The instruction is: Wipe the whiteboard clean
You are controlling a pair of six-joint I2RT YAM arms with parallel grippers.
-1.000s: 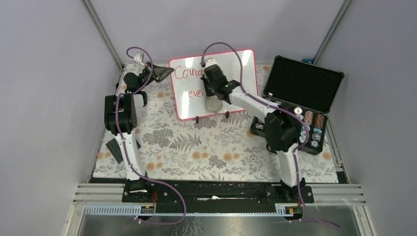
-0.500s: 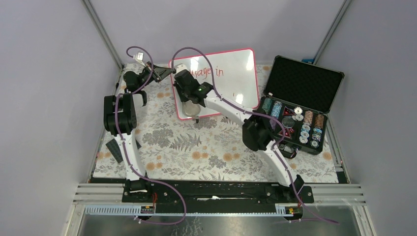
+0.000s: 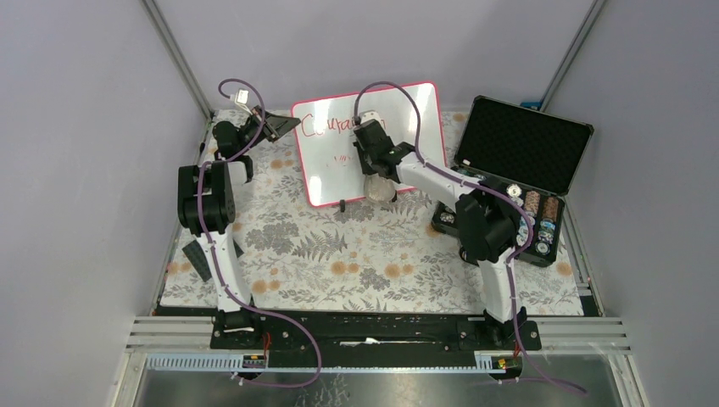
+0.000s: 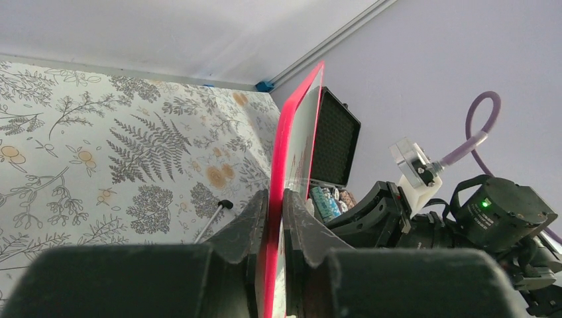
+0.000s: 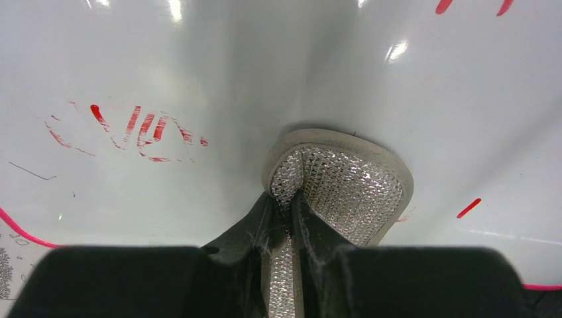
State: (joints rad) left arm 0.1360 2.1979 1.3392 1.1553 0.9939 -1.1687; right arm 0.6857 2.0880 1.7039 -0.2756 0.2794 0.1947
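Right gripper [image 5: 291,207] is clenched on the glittery strip of an eraser [image 5: 351,189], whose pad lies flat against the whiteboard [image 5: 199,59] just ahead of the fingers. Left of the pad sit smeared red strokes [image 5: 139,129], with more red marks farther up the board. Left gripper [image 4: 275,205] pinches the board's pink edge between closed fingers; a black case [image 4: 335,142] stands beyond it

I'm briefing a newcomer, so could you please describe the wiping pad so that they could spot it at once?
Find the pink-framed whiteboard standing at the back of the floral table. Low against its face, the right gripper pinches a rounded pad. Its glittering silver back is unlike anything nearby.
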